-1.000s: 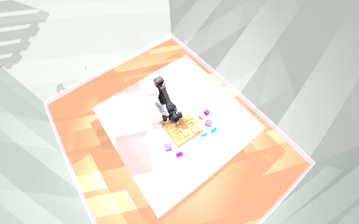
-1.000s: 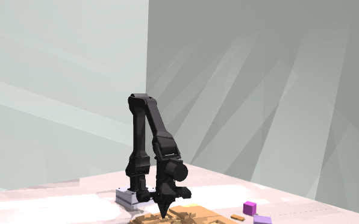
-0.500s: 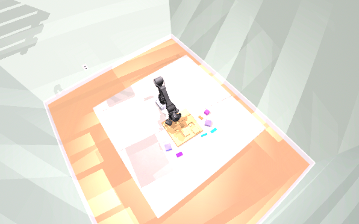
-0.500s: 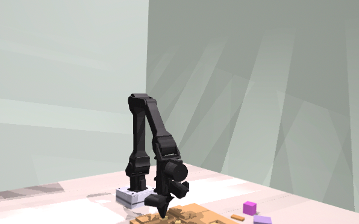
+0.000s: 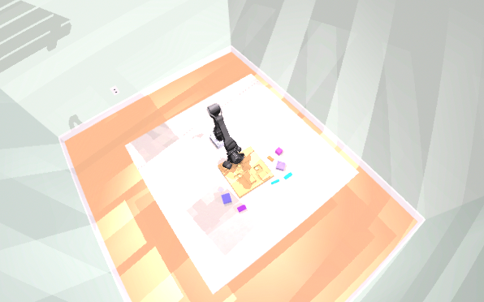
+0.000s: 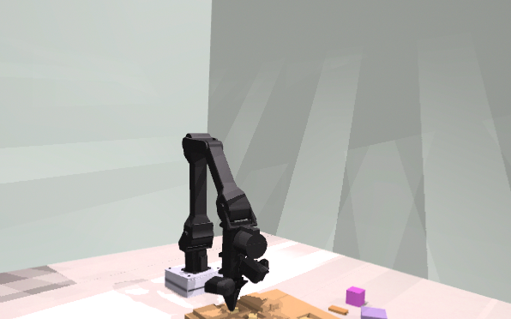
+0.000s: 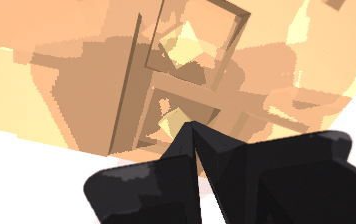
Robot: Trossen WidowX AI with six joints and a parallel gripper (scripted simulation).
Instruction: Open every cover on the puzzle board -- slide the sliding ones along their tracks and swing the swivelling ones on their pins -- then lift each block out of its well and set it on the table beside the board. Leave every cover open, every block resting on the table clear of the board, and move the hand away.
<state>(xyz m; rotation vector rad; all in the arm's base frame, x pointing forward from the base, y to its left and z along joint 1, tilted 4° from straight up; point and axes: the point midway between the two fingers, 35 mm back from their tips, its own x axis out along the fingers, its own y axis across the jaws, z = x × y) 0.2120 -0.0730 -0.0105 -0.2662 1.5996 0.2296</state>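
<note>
Table (image 5: 299,211): white work surface carrying the board and the loose pieces.

Puzzle board (image 5: 258,184): tan, lying just in front of the arm's base, near the middle of the table; in the wrist view its near corner fills the frame.

Arm (image 6: 213,180): folded over, wrist pointing down at the board's corner nearest the base.

Gripper (image 7: 193,125): fingers clenched tip to tip, nothing between them; the tips rest at or just above a square well.

Wells: two recessed squares show in the wrist view, both empty, with only a pale yellow patch of light on each floor; the nearer patch (image 7: 171,124) sits right at the fingertips.

Covers: whether all are open cannot be told; the closed fingers suit pushing a cover rather than lifting.

Blocks out, right of board: magenta cube (image 5: 278,151), lilac block (image 5: 280,166), small orange piece (image 5: 270,158), two cyan bars (image 5: 287,176).

Blocks out, near left of board: blue block (image 5: 226,198), purple block (image 5: 241,209); all lie apart from the board.

Judgement: well along, not finished; whether any block remains cannot be told, and the hand must still withdraw.
</note>
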